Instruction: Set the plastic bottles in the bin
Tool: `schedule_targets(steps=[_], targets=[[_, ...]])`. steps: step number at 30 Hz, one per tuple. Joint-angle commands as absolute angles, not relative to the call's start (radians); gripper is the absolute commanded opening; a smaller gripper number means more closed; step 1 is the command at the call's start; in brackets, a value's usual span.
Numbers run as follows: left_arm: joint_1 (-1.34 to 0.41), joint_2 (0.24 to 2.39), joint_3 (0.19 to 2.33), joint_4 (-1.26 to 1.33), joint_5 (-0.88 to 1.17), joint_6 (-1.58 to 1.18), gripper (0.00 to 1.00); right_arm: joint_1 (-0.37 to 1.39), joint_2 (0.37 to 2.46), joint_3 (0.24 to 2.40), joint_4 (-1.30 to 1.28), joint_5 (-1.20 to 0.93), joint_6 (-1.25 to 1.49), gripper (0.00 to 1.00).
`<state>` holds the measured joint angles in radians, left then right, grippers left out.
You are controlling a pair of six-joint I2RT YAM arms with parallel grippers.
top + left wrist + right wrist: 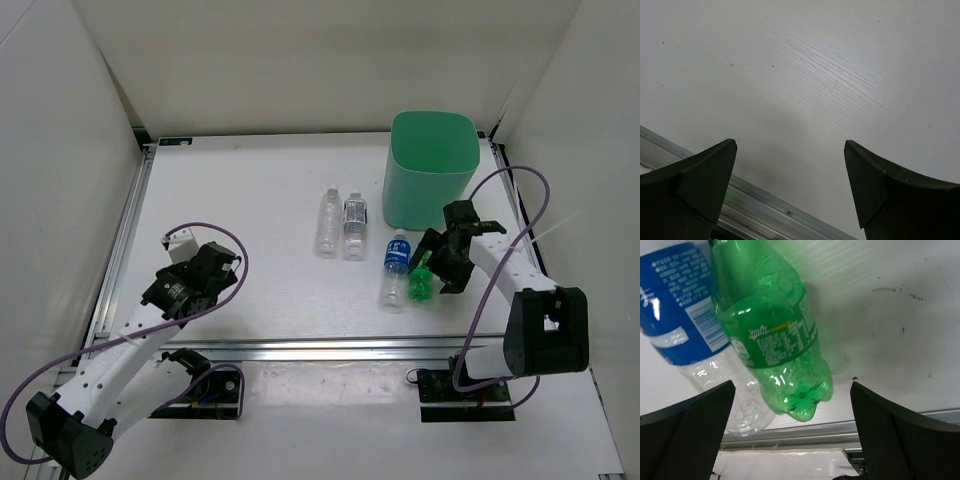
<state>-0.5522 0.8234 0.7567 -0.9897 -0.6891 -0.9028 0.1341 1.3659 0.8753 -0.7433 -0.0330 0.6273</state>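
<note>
White table [250, 200]: four bottles [355, 226], one bin [430, 170]

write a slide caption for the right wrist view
Open right tool frames the green bottle, lying beside the blue-labelled bottle on the white table.

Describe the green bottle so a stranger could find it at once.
Start at the tall mint-green bin, far right. Just below it in the top view, two bottles lie side by side. The green bottle lies right of the blue-labelled bottle, which is clear.
</note>
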Motion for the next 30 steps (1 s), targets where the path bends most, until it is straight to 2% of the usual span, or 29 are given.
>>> schedule_targets(steps=[1, 5, 8, 13, 15, 19, 23, 29, 30], targets=[[-0.555, 0.828, 0.747, -0.985, -0.689, -0.914, 1.00, 0.127, 1.405, 0.925, -0.710, -0.002, 0.606, 1.00], [-0.555, 0.847, 0.747, -1.003, -0.689, -0.946, 1.00, 0.104, 1.468, 0.946, -0.710, -0.012, 0.606, 0.98], [-0.555, 0.857, 0.747, -1.003, -0.689, -0.956, 1.00, 0.075, 1.509, 0.966, -0.710, -0.032, 0.597, 0.86], [-0.555, 0.881, 0.747, -1.003, -0.698, -0.965, 1.00, 0.012, 1.531, 0.966, -0.701, -0.067, 0.575, 0.72], [-0.555, 0.903, 0.747, -1.003, -0.707, -0.976, 1.00, 0.000, 1.531, 0.966, -0.713, -0.067, 0.565, 0.62], [-0.555, 0.928, 0.747, -0.982, -0.707, -0.994, 1.00, -0.021, 1.468, 0.986, -0.787, -0.048, 0.546, 0.51], [-0.555, 0.971, 0.756, -0.960, -0.707, -1.003, 1.00, -0.032, 1.382, 1.081, -0.914, -0.003, 0.586, 0.38], [-0.555, 1.051, 0.787, -0.933, -0.707, -0.994, 1.00, -0.032, 1.244, 1.300, -1.058, -0.046, 0.670, 0.34], [-0.555, 1.061, 0.801, -0.924, -0.707, -0.985, 1.00, -0.032, 1.244, 1.406, -1.075, -0.060, 0.684, 0.33]])
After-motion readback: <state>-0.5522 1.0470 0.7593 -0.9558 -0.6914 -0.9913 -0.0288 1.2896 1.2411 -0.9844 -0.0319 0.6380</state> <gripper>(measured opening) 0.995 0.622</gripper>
